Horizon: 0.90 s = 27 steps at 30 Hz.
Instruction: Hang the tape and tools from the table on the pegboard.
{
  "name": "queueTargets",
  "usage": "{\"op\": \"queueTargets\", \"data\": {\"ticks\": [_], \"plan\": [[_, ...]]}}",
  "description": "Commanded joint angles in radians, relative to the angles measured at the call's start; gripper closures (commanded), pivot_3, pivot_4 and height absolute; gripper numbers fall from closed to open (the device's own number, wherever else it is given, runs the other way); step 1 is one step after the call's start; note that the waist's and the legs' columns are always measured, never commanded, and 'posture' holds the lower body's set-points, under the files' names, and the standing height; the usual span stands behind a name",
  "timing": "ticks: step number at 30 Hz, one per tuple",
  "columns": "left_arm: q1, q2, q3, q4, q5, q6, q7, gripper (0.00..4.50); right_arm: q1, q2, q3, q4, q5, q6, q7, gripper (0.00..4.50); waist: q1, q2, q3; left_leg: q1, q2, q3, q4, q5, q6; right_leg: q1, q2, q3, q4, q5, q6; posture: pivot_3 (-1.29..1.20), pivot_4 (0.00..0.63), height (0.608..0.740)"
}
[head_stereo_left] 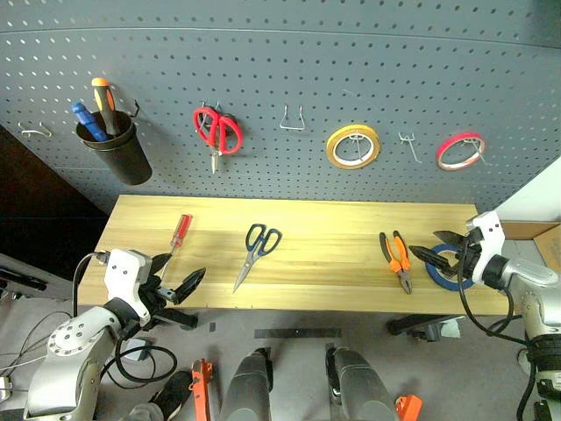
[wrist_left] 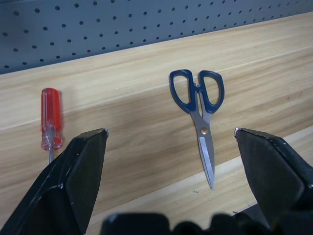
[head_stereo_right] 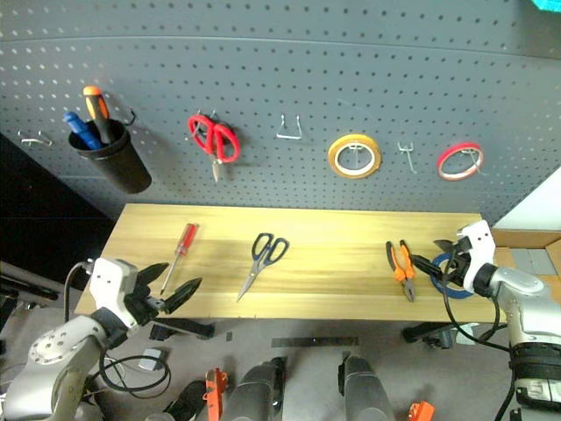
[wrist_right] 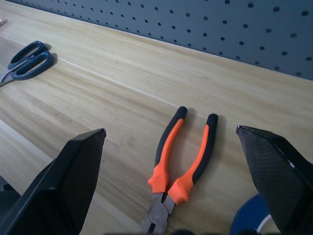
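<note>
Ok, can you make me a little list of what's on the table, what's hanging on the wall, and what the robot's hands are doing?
on the table: screwdriver, blue-handled scissors, pliers, blue tape
on the pegboard: black cup with tools, red scissors, yellow tape, red tape
free hooks: one left of the black cup, one between the red scissors and yellow tape, one between the yellow tape and red tape
left gripper: open, holding nothing, near the screwdriver
right gripper: open, holding nothing, by the blue tape
hung so far: none of the four
</note>
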Motion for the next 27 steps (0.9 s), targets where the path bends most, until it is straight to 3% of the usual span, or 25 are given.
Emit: {"op": "queueTargets", "data": {"ticks": [1, 20, 25, 27], "plan": [[-0.026, -0.012, 0.026, -0.024, -0.031, -0.002, 0.005, 0.05, 0.01, -0.014, -0.036, -0.036, 0.022, 0.008, -0.008, 0.0, 0.0, 0.0, 0.003, 0.0, 0.0, 0.0, 0.0, 0.0, 0.0, 0.0, 0.0, 0.0, 0.0, 0.0, 0.0, 0.02, 0.306, 0.74], [-0.017, 0.028, -0.002, -0.107, -0.1, 0.077, -0.089, 0.05, 0.044, -0.025, -0.037, -0.032, 0.025, 0.024, -0.046, 0.0, -0.001, -0.002, 0.022, -0.008, 0.0, 0.001, 0.001, 0.0, 0.0, -0.009, 0.0, 0.001, 0.001, 0.001, 0.001, 0.01, 0.331, 0.74], [-0.088, 0.053, -0.137, -0.207, -0.155, 0.173, -0.168, 0.05, 0.029, -0.038, -0.003, 0.033, -0.04, 0.026, -0.103, 0.0, 0.001, -0.003, 0.028, -0.008, -0.001, 0.002, 0.001, 0.0, 0.0, -0.009, 0.0, 0.001, 0.001, 0.001, 0.002, 0.0, 0.333, 0.74], [-0.151, 0.013, -0.222, -0.202, -0.118, 0.179, -0.138, 0.05, 0.004, -0.038, 0.0, 0.076, -0.056, 0.052, -0.131, 0.0, 0.002, -0.003, 0.028, -0.009, -0.001, 0.002, 0.001, 0.0, 0.0, -0.009, 0.0, 0.001, 0.001, 0.002, 0.003, 0.0, 0.331, 0.74]]}}
